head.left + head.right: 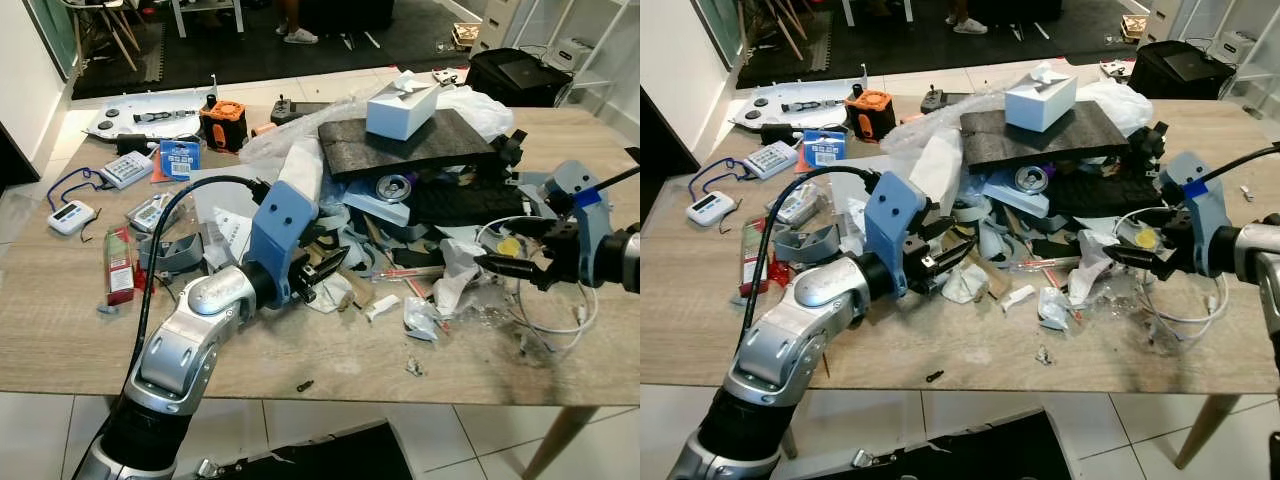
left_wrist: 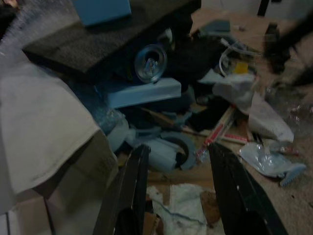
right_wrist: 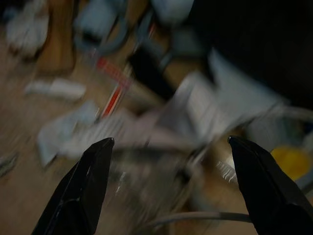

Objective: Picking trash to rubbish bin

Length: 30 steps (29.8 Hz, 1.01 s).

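Reaching over the wooden table [image 1: 60, 330], I keep my left gripper [image 1: 322, 272] open and empty beside the big clutter pile, just over a crumpled white paper scrap [image 1: 328, 292]. It looks light and soft; I would pinch its raised fold. My right gripper [image 1: 508, 260] is open near clear plastic wrap [image 1: 490, 312].

Bare bench [image 1: 330, 365] runs along the near edge, open to approach but for small scraps [image 1: 412, 366] and a dark screw [image 1: 305, 385]. The middle is blocked by a heaped pile topped by a dark slab [image 1: 410, 145] carrying a white box [image 1: 400, 108]. A white cable [image 1: 550, 320] loops near the right edge. Toward the left edge lie a red packet [image 1: 119, 265] and a white timer [image 1: 71, 216], with gaps between them.
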Motion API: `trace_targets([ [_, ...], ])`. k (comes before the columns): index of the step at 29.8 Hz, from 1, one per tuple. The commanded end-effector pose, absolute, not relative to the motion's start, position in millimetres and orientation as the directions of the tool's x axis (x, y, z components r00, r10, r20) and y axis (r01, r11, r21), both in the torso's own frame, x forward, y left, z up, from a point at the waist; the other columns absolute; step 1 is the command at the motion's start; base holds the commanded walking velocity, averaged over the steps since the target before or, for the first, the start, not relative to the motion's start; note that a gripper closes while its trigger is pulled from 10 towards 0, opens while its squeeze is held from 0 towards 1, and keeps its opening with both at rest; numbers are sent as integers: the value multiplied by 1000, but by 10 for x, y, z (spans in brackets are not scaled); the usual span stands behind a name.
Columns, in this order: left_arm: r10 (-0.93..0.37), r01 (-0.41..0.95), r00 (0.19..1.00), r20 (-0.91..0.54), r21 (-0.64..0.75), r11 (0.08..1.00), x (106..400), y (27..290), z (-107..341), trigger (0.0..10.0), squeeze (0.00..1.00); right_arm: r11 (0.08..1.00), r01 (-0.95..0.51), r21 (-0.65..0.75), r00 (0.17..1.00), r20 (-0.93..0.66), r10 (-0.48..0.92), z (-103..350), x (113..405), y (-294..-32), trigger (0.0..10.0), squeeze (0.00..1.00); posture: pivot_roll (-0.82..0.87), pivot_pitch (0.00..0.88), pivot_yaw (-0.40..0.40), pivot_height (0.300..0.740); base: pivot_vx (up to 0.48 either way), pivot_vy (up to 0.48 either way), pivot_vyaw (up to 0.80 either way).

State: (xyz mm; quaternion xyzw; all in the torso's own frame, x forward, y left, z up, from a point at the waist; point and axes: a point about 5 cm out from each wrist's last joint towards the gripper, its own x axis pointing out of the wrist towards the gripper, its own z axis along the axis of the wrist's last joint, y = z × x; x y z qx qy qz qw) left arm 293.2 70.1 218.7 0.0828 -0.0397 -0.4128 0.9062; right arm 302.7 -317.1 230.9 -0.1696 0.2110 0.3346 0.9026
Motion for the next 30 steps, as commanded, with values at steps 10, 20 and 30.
trace_targets([
  [10, -782, 771, 623, -7, 173, 613, 2901, 671, 2219, 10000, 0, 723, -690, -32, 594, -596, 540, 1963, 2901, -3163, 10000, 0, 145, 152, 50, 740, 0, 0, 0],
  [20, -763, 751, 647, -8, 183, 635, 2932, 681, 2226, 10000, 0, 740, -660, -132, 642, -610, 464, 2044, 2937, -3235, 10000, 0, 149, 152, 42, 740, 0, 0, 0],
  [30, -794, 783, 608, -19, 179, 596, 2885, 623, 2209, 10000, 0, 775, -624, -101, 621, -666, 413, 1791, 2897, -3242, 10000, 0, 146, 149, 40, 740, 0, 0, 0],
])
